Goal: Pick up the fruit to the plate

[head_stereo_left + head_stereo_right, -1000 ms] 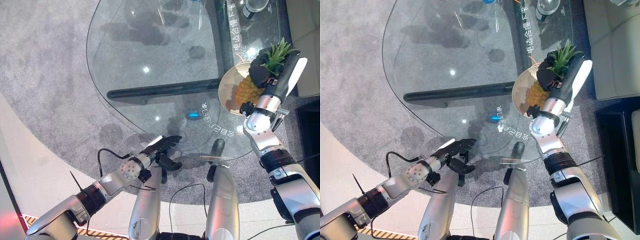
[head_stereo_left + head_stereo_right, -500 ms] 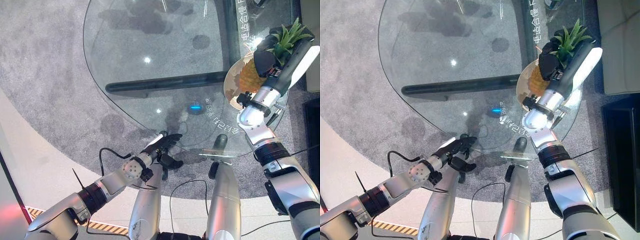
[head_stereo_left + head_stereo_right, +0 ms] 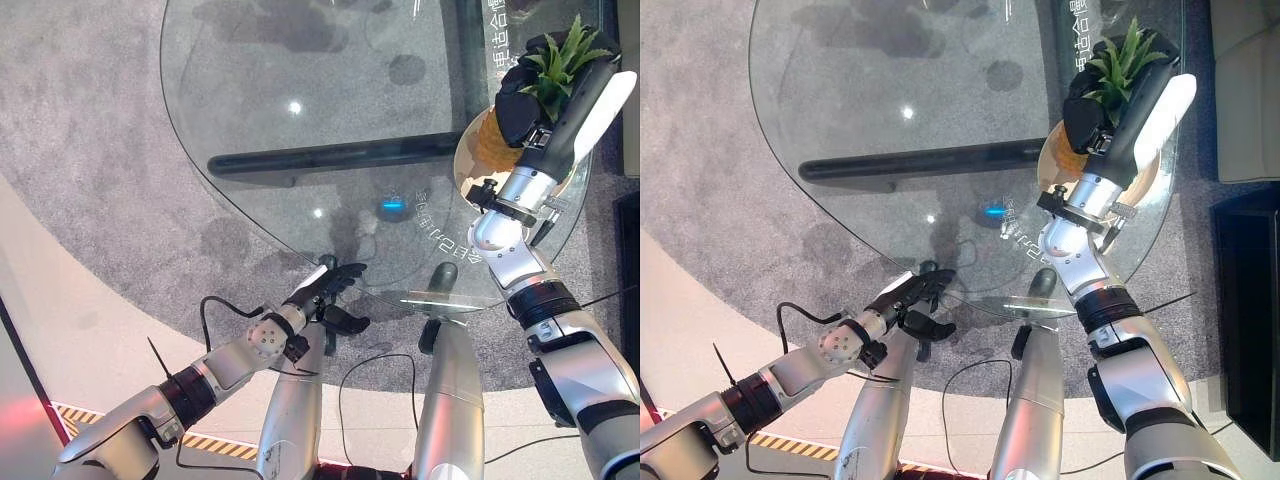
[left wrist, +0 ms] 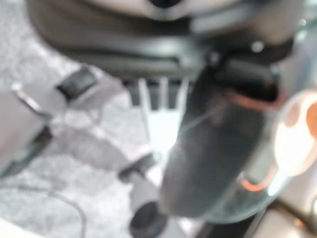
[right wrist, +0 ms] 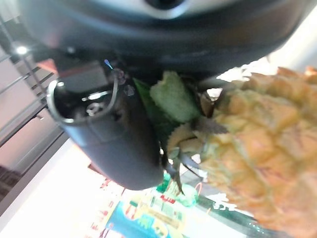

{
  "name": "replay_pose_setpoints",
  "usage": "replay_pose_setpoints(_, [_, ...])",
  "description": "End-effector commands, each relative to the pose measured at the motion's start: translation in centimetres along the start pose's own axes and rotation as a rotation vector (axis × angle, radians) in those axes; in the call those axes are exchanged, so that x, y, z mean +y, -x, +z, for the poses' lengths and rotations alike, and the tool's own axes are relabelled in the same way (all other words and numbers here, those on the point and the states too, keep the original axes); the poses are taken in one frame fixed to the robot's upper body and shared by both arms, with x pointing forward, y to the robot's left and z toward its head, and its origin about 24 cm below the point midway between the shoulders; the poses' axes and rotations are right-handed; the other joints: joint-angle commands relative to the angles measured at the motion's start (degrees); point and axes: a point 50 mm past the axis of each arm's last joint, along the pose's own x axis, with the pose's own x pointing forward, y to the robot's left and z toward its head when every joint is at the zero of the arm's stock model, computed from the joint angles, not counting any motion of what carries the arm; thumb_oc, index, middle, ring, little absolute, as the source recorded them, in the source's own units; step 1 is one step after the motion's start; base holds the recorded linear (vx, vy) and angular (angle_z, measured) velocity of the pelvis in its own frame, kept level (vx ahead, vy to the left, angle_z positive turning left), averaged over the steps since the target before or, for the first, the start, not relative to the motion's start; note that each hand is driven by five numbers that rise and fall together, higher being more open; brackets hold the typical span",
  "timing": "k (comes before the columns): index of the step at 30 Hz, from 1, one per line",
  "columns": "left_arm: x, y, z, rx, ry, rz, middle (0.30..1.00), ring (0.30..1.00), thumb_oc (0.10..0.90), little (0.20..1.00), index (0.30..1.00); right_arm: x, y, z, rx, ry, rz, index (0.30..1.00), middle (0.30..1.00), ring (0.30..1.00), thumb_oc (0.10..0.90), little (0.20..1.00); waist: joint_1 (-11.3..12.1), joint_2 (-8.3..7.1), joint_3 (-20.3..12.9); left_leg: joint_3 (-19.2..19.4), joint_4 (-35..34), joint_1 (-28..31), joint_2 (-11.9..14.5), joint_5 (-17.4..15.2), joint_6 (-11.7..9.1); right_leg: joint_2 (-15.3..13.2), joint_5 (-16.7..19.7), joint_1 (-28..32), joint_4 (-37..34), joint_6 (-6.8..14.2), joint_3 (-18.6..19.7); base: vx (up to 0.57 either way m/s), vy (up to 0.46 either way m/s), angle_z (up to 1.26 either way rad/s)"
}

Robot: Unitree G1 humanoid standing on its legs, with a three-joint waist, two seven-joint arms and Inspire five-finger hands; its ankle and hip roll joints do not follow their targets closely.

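Grey carpet shows through the round glass table, where the plate sits at the right edge. Over it, the right hand is clenched around the pineapple at its leafy crown, so the fruit seems carried to the plate but not yet let go. Only the right wrist view shows the thumb curled against the leaves. Relaxed, the left hand rests at the table's near rim.

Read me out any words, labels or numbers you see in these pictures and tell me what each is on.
Row of white characters on the glass table, beside the plate: too small to read.
Second white row on the glass past the pineapple: too small to read.
No other readable text.
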Motion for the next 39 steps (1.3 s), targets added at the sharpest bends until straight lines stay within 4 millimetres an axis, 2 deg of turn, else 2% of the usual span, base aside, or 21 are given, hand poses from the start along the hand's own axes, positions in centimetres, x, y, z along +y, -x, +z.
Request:
replay_pose_setpoints(1, [-2.6,0.8,1.5,-0.113,0.057,-0.065,0.900,0.900,0.800,0.900,0.900,-1.0,-4.5,4.5,-0.297,-0.081,-0.108,0.300,0.300,0.300,0.100,0.200,-1.13,4.11,-1.31,4.76,6.39,-2.73,-8.11,-7.38,3.96,6.86,2.44,0.07,-5.56,-1.38,-4.29,0.00,0.000,0.00])
replay_pose_setpoints(7, [-2.6,0.7,1.7,-0.128,0.061,-0.057,0.900,0.900,0.800,0.900,0.900,-0.7,-3.7,3.3,-0.250,-0.036,-0.058,0.300,0.300,0.300,0.100,0.200,-1.10,4.52,-1.31,4.91,6.51,-3.71,-8.11,-7.26,3.97,6.95,2.36,-1.14,-5.15,-1.44,-3.91,0.00,0.000,0.00])
replay_pose_setpoints(18, [-2.1,0.6,1.9,-0.147,0.049,-0.037,0.900,0.900,0.800,0.900,0.900,-0.8,-2.0,0.8,-0.159,0.045,-0.007,0.300,0.300,0.300,0.100,0.200,-1.30,4.24,-1.31,4.97,5.87,-4.22,-8.04,-6.77,3.89,7.45,2.98,-1.46,-5.93,-1.42,-3.94,0.00,0.000,0.00])
replay_pose_setpoints(19, [-2.1,0.6,2.0,-0.148,0.049,-0.033,0.900,0.900,0.800,0.900,0.900,-0.8,-1.9,0.8,-0.150,0.046,-0.003,0.404,0.404,0.404,0.221,0.321,-1.37,4.20,-1.31,5.01,5.65,-4.15,-8.03,-6.68,3.88,7.58,3.04,-1.38,-6.14,-1.41,-3.85,0.00,0.000,0.00])
replay_pose_setpoints(22, [-1.9,0.7,2.0,-0.152,0.046,-0.023,0.900,0.900,0.800,0.900,0.900,-0.8,-1.4,0.6,-0.138,0.049,-0.002,0.822,0.822,0.822,0.709,0.809,-1.57,3.99,-1.31,5.20,5.30,-3.99,-7.92,-6.55,3.90,7.78,3.21,-1.18,-6.51,-1.44,-3.83,-0.01,-0.007,0.00])
replay_pose_setpoints(23, [-1.8,0.7,2.0,-0.154,0.043,-0.018,0.900,0.900,0.800,0.900,0.900,-0.9,-1.2,0.5,-0.137,0.053,-0.004,0.900,0.900,0.900,0.800,0.900,-1.65,3.88,-1.31,5.27,5.13,-3.89,-7.89,-6.44,3.83,7.91,3.30,-0.92,-6.80,-1.43,-3.77,-0.03,-0.021,0.00])
replay_pose_setpoints(39, [-1.3,0.7,2.2,-0.157,0.034,-0.001,0.900,0.900,0.800,0.900,0.900,-1.1,-0.6,0.6,-0.130,0.064,-0.038,0.900,0.900,0.900,0.800,0.900,-2.32,3.16,-1.31,5.97,2.52,-2.10,-7.25,-5.49,3.37,8.58,4.10,0.86,-9.20,-1.22,-3.68,-0.01,-0.003,0.00])
